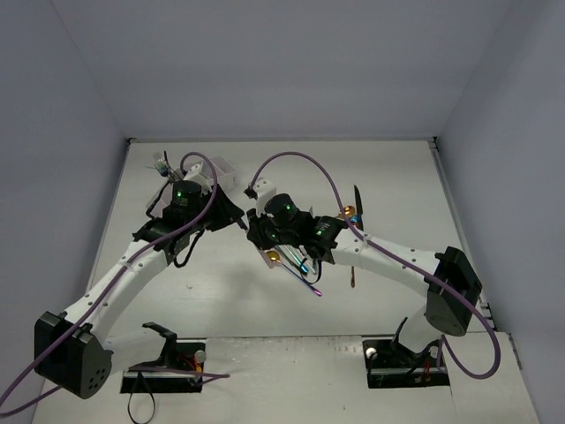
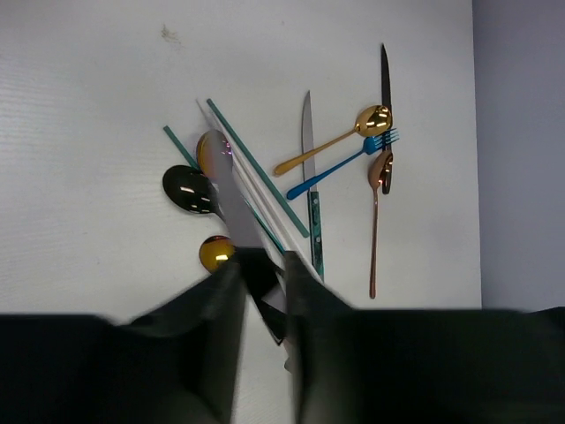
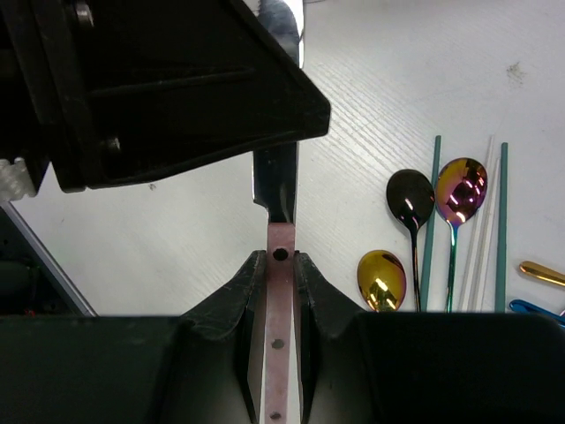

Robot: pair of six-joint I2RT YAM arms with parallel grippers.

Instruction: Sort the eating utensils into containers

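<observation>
**A:** Anything in the caddy?

**B:** Yes, utensils. Parts of the white caddy (image 1: pixel 231 168) show on both sides of the left arm, at the far side of the bench (image 2: pixel 88 132). Its compartments are partly hidden.

**A:** And the tools?

**B:** The right tool (image 3: pixel 281 261) clamps the knife (image 3: pixel 281 309) by its pink handle, above the bench. The left tool (image 2: pixel 265 265) straddles the blade but is blurred, so I cannot tell whether it grips. A black spoon (image 2: pixel 187 188) and a blue fork (image 2: pixel 353 159) lie loose on the bench.
</observation>
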